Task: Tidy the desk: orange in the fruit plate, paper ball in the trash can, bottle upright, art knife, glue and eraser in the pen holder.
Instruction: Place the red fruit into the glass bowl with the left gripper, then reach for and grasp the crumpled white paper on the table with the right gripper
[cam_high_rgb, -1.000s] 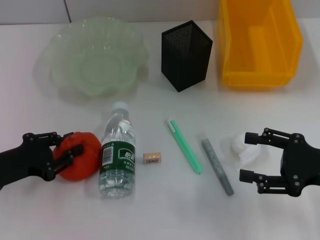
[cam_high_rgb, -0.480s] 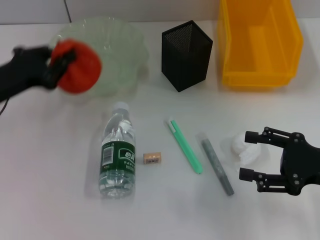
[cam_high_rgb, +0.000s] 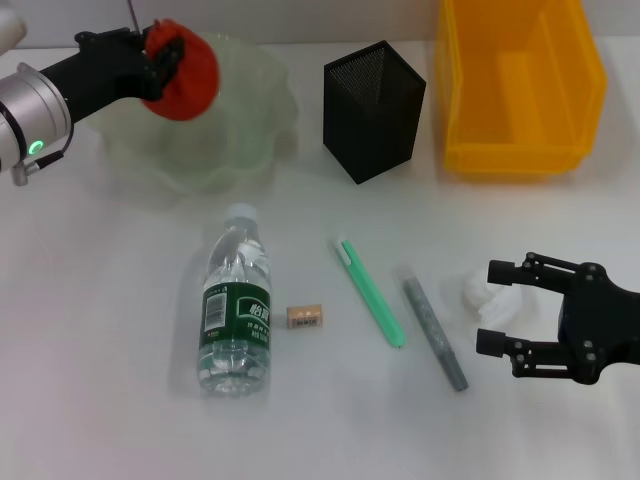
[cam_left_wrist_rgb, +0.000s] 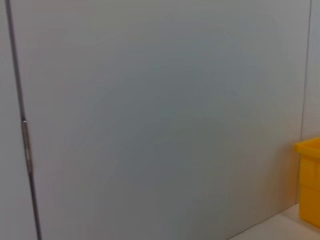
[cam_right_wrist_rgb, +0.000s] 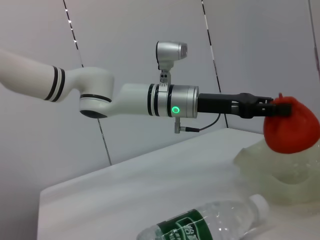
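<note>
White left arm (cam_right_wrist_rgb: 100, 97), black-ringed, green indicator light (cam_right_wrist_rgb: 175, 109).

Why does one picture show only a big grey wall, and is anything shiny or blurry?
Left wrist view: it faces a plain wall, with only a yellow bin corner showing, soft-edged. Head view: even light, faint shadows, glints on the bottle. Right wrist view: the left gripper and orange look sharp.

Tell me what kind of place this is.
Probably a lab test bench staged as an office desk: a bare white table by a plain wall, a black mesh pen holder, a yellow plastic bin, and two robot arms working.
</note>
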